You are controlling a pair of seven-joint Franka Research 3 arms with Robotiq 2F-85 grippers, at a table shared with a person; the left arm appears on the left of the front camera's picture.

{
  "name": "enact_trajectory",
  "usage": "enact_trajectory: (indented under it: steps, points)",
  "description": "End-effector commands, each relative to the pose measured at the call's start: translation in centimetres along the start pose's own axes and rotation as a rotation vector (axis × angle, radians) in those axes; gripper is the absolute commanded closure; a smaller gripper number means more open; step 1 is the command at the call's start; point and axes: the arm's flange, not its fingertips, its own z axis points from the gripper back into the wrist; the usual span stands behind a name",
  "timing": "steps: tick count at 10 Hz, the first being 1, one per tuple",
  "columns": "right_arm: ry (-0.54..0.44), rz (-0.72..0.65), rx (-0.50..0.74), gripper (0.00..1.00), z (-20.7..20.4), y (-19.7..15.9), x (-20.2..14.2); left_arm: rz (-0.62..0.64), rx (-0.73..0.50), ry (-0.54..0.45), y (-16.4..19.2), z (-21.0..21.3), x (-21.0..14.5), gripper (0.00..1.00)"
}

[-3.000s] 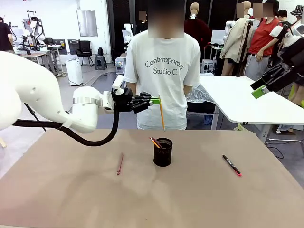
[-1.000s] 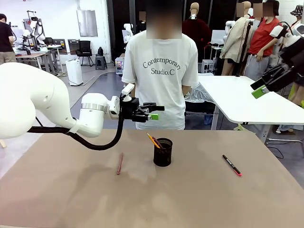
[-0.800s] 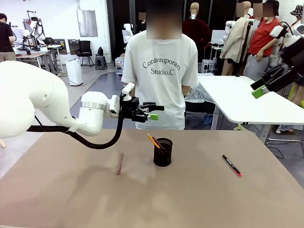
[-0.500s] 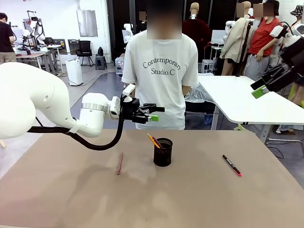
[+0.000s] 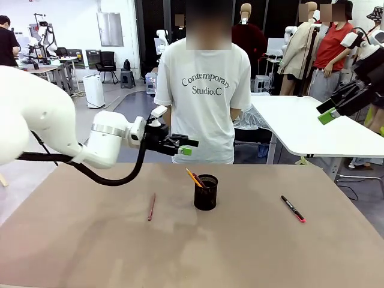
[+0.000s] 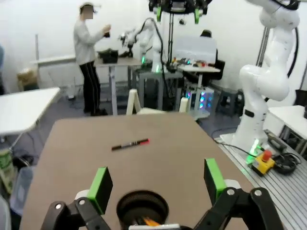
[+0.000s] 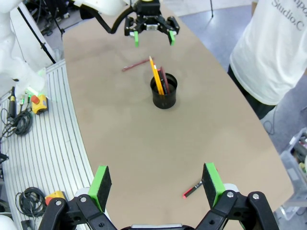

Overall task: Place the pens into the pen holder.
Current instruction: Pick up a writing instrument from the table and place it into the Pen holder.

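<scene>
The black mesh pen holder (image 5: 206,193) stands mid-table with a yellow pencil (image 5: 192,177) and a darker stick leaning out of it. A reddish-brown pen (image 5: 151,206) lies on the table to its left, and a black marker with a pink-red end (image 5: 293,209) lies to its right. My left gripper (image 5: 186,147) hovers open and empty, above and left of the holder. Its wrist view looks down on the holder (image 6: 142,208) and the marker (image 6: 130,144). My right gripper (image 5: 328,114) hangs high at the far right, open and empty (image 7: 157,181), facing the holder (image 7: 164,94), pen (image 7: 137,64) and marker (image 7: 193,189) from a distance.
A person in a white T-shirt (image 5: 207,90) stands at the table's far edge, just behind the holder. A white table (image 5: 300,129) stands behind on the right. The brown tabletop (image 5: 192,252) has wide bare room in front and to both sides.
The left gripper held the yellow pencil over the holder; the pencil now stands in the holder. The open gripper has drawn back a little to the left. The right arm has not moved.
</scene>
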Motion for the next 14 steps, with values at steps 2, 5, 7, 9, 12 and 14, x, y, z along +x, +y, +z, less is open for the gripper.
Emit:
enact_trajectory:
  steps: [2, 5, 7, 9, 12, 14]
  points:
    - [-0.005, 0.004, 0.001, 0.00, 0.1, 0.0, 0.1, 0.103, 0.035, 0.190, -6.4, 2.6, 3.0, 0.00]
    - [-0.005, 0.004, 0.001, 0.00, 0.1, 0.0, 0.1, 0.157, 0.123, 0.346, -10.2, 5.8, 5.5, 0.00]
    - [-0.005, 0.004, 0.001, 0.00, 0.1, 0.0, 0.1, 0.205, 0.225, 0.471, -12.7, 8.0, 7.2, 0.00]
    - [-0.005, 0.004, 0.001, 0.00, 0.1, 0.0, 0.1, 0.148, 0.339, 0.582, -15.0, 10.3, 8.6, 0.00]
    - [-0.005, 0.004, 0.001, 0.00, 0.1, 0.0, 0.1, 0.009, 0.417, 0.681, -16.8, 12.4, 9.7, 0.00]
    - [-0.005, 0.004, 0.001, 0.00, 0.1, 0.0, 0.1, -0.065, 0.435, 0.637, -17.1, 13.6, 9.6, 0.00]
